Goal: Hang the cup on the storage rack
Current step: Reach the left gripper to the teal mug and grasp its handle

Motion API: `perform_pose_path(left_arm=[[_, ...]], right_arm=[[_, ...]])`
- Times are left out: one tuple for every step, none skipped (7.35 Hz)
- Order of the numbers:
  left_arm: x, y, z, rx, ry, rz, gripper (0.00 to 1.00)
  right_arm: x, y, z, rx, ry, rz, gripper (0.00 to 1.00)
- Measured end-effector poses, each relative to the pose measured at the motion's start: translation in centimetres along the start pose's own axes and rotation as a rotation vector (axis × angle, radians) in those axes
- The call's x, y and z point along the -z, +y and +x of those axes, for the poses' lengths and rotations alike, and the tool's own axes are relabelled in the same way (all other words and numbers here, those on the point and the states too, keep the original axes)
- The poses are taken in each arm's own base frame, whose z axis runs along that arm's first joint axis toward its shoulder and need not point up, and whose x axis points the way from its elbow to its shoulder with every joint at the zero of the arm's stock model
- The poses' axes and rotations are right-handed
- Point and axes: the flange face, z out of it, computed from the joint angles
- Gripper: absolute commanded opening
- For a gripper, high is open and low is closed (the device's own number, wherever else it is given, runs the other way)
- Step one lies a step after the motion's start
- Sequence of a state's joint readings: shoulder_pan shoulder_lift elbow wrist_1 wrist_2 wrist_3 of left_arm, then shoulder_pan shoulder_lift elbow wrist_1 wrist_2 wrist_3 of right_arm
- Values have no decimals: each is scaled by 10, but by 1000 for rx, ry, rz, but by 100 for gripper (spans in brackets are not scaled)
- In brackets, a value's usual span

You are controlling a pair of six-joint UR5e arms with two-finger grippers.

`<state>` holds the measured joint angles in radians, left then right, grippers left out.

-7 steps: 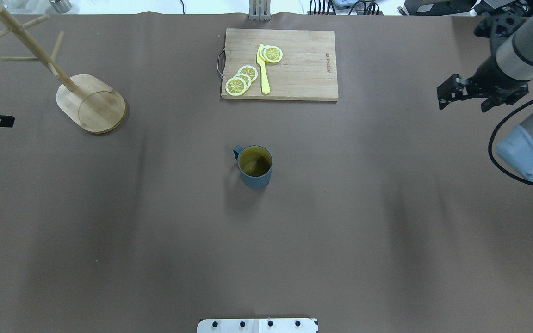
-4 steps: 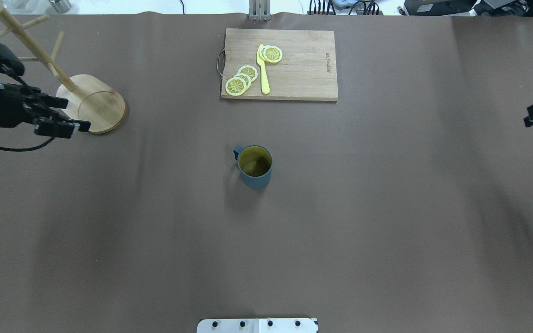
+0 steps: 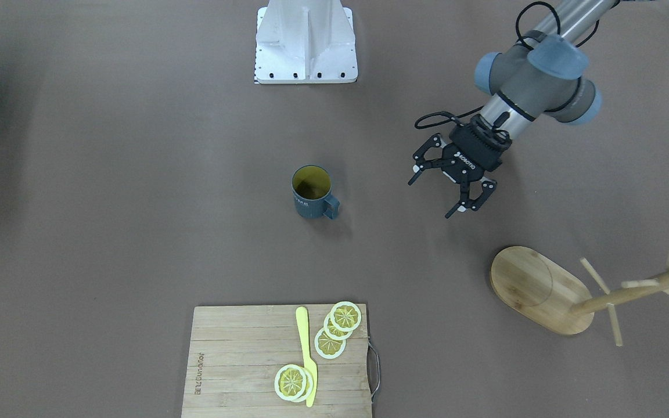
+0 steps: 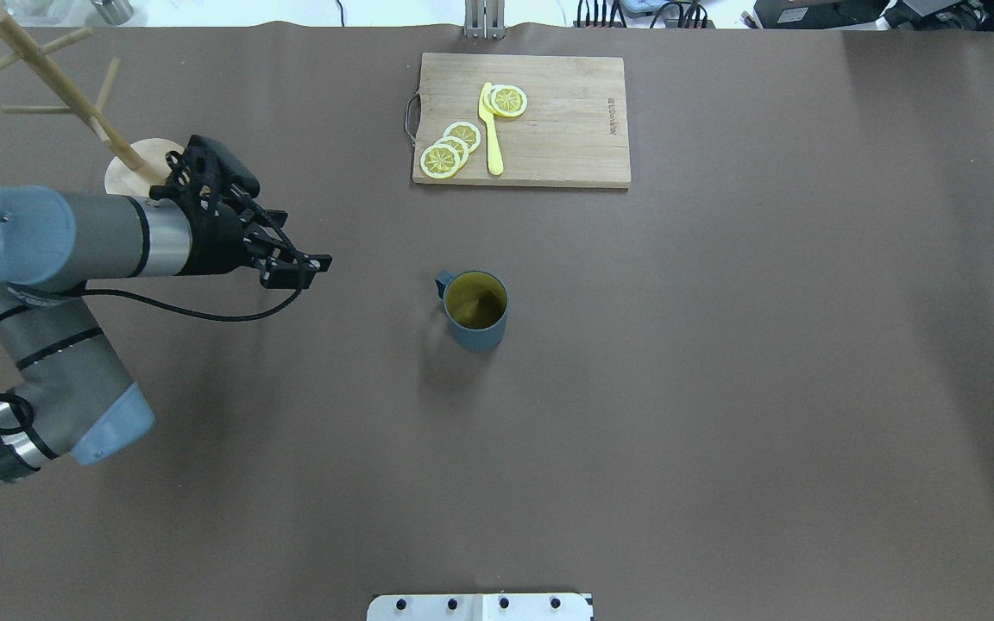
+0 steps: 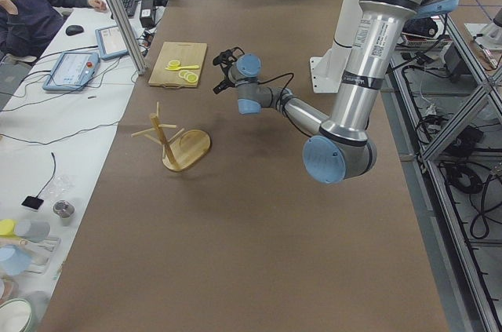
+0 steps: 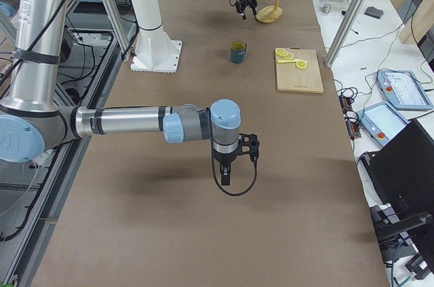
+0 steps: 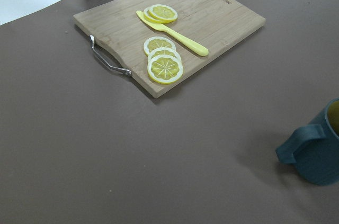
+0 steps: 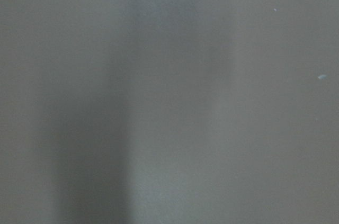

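The cup (image 4: 475, 312) is standing upright in the middle of the worktop (image 4: 721, 431), its handle pointing left and far. The left claw (image 4: 300, 269) is hanging to the cup's left, well apart from it, fingers spread and holding nothing. The rack (image 4: 139, 151) is standing on that claw's far left. The right claw (image 6: 227, 173) is holding nothing; it is showing only from the side, so I cannot tell whether it is open or closed.
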<state>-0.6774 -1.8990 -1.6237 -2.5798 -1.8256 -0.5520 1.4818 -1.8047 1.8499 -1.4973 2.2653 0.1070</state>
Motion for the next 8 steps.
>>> perform_pose_path(left_arm=[[-23,5,24,4,2,0,97],[-45,10,48,15,7,-3,91],[-66,12,71,18,13,-5,84],[-80,15,85,17,12,-8,72],[-88,16,91,16,9,-10,64],[-93,18,92,16,6,-12,61],[-97,17,93,16,6,-11,58],[-103,14,95,16,6,-10,58]], right_arm=[[-2,10,9,-16,1,-5,100],[-3,15,14,-26,2,-8,100],[-3,17,15,-30,2,-9,100],[-3,17,15,-31,2,-9,100],[-3,17,15,-32,2,-9,100],[-3,17,15,-31,2,-8,100],[-2,17,15,-32,2,-8,100],[-2,17,15,-32,3,-8,100]])
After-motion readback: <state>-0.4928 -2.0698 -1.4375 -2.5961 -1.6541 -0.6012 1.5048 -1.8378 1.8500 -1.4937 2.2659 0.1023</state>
